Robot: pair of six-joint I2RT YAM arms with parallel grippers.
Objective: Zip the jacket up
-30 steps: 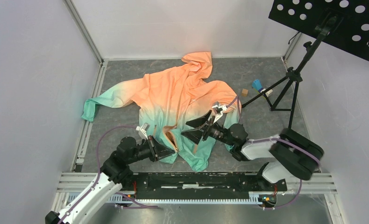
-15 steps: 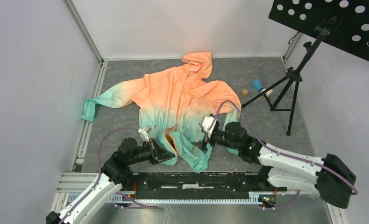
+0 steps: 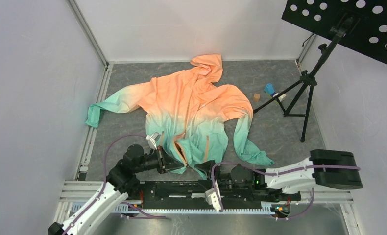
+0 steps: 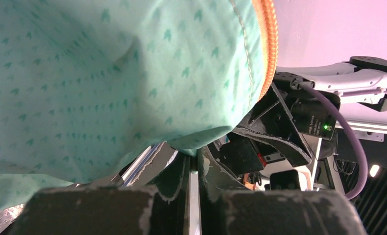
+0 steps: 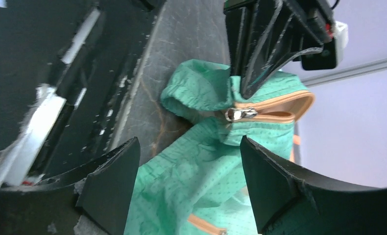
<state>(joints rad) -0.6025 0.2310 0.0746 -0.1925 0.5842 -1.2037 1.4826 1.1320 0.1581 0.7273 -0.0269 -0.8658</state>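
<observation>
Our left pincer [image 4: 195, 159] is clamped tight on the mint-green hem of the thin hooded jacket [image 3: 191, 103], which is orange at the hood and fades to mint green below. The cloth bunches between its fingers, just beside the orange zipper edge [image 4: 267, 44]. Our right pincer [image 5: 189, 142] stands wide open and grips nothing. Its two black fingers are spread either side of the hem corner. It faces the small silver zipper slider [image 5: 238, 114], which sits at the end of the orange track, near the left pincer's tips. From above, we see both pincers at the near hem, with our right arm lying low along the near edge. The jacket lies spread front-up on the grey stone-patterned table [image 3: 279, 127], with its hood at the far end and a sleeve out to each side. A black tripod stand [image 3: 304, 81] is at the far right.
</observation>
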